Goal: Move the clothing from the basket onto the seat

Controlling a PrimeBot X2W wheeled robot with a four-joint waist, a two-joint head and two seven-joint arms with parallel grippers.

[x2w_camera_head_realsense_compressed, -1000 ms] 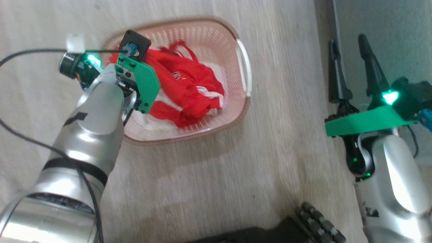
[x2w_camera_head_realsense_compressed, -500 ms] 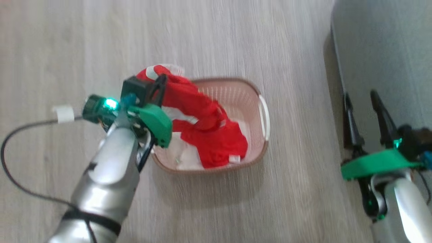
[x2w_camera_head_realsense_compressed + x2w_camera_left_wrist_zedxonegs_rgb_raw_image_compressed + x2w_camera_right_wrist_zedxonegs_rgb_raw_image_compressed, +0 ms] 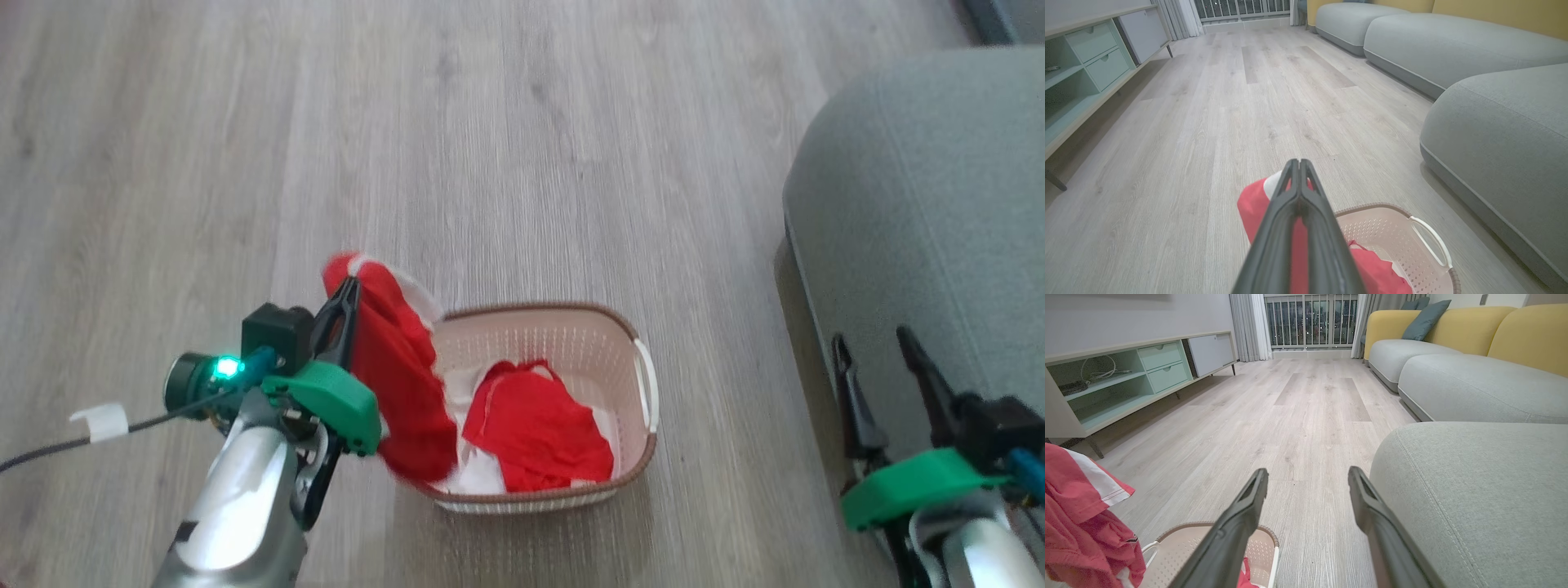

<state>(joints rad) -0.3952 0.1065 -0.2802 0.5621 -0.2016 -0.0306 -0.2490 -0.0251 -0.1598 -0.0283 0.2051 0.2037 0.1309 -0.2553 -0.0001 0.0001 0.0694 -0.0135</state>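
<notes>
Left hand (image 3: 348,287) beside basket (image 3: 571,309), pinching clothing (image 3: 402,384)

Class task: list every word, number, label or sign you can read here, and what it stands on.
No text can be read.
The clothing, basket and seat show no writing.
A small dark tab on the clothing, right wrist view, is too small to read.

The left tool (image 3: 349,287) now holds part of the clothing (image 3: 404,392) raised, hanging past the 9 o'clock rim of the basket (image 3: 539,309) instead of heaped inside.
</notes>
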